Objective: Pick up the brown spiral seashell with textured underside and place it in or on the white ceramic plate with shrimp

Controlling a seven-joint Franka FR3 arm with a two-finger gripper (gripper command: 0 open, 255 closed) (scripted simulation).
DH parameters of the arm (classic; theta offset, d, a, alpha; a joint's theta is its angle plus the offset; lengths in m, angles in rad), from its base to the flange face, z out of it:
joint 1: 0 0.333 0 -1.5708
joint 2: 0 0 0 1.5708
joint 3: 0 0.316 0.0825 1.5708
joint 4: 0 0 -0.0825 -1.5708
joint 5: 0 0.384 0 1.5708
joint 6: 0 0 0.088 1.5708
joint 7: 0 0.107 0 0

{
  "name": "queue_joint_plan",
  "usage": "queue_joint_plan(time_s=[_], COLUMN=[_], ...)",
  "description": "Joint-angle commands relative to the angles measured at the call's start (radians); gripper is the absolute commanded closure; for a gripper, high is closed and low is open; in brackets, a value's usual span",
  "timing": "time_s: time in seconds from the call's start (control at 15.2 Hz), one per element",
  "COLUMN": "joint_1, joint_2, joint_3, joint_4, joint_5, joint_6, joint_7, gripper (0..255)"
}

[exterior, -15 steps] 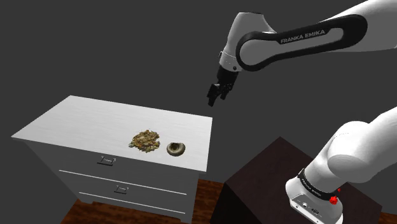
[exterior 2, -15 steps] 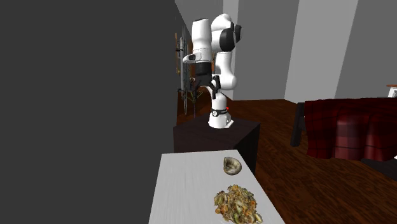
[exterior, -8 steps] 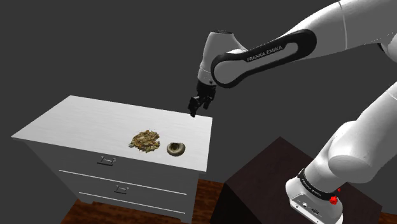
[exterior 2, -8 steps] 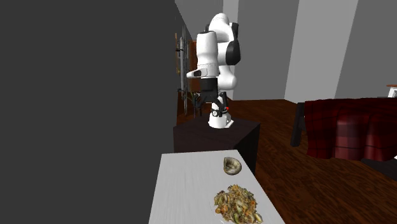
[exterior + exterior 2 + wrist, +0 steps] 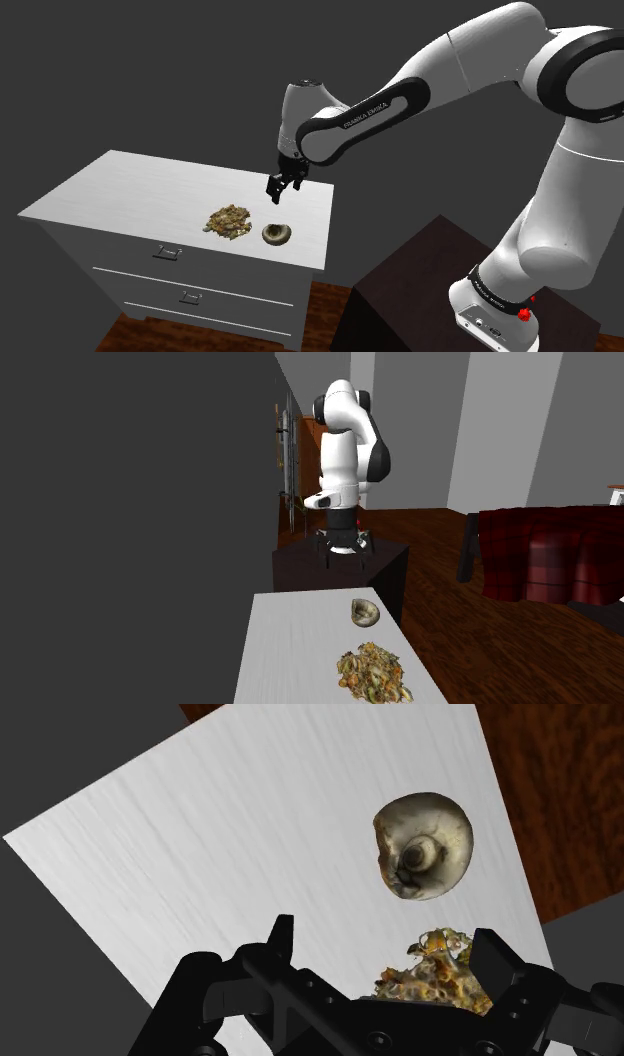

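The brownish spiral seashell (image 5: pixel 277 234) lies on the white dresser top (image 5: pixel 150 185), close to the edge nearest the stand. Right beside it is the shrimp plate (image 5: pixel 229 221), which looks like a heap of yellow-brown food with no rim visible. My gripper (image 5: pixel 277 190) hangs open above the dresser, a short way over the shell and touching nothing. In the wrist view the shell (image 5: pixel 423 844) lies beyond the gripper (image 5: pixel 387 939), and the shrimp heap (image 5: pixel 440 969) sits near one fingertip. The second exterior view has the shell (image 5: pixel 365 613) beyond the heap (image 5: pixel 371 672), with the gripper (image 5: pixel 340 547) farther back.
The dresser has drawers with handles (image 5: pixel 168 252) on its front. The dark stand (image 5: pixel 420 280) sits on a wooden floor off the dresser's end. A red checked sofa (image 5: pixel 550 557) is far off at the second exterior view's right. A grey wall (image 5: pixel 120 522) runs along the dresser.
The arm has swung down and toward the shoulder view's left, from beyond the dresser's edge to over its top above the shell. The gripper has stayed open; shell and shrimp heap have not moved.
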Motion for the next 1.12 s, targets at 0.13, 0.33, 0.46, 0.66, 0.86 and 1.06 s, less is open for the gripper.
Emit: queue_joint_plan(time_s=[0.13, 0.33, 0.46, 0.66, 0.86, 1.06], joint_1=[0.050, 0.056, 0.061, 0.070, 0.070, 0.070], joint_2=[0.161, 0.182, 0.201, 0.238, 0.238, 0.238], joint_3=[-0.012, -0.017, -0.021, -0.029, -0.029, -0.029], joint_4=[0.126, 0.125, 0.125, 0.127, 0.127, 0.127], joint_5=[-0.066, -0.073, -0.080, -0.093, -0.093, -0.093], joint_6=[0.017, 0.037, 0.056, 0.090, 0.090, 0.090], joint_7=[0.054, 0.058, 0.063, 0.071, 0.071, 0.071], gripper=[0, 0, 0, 0, 0, 0])
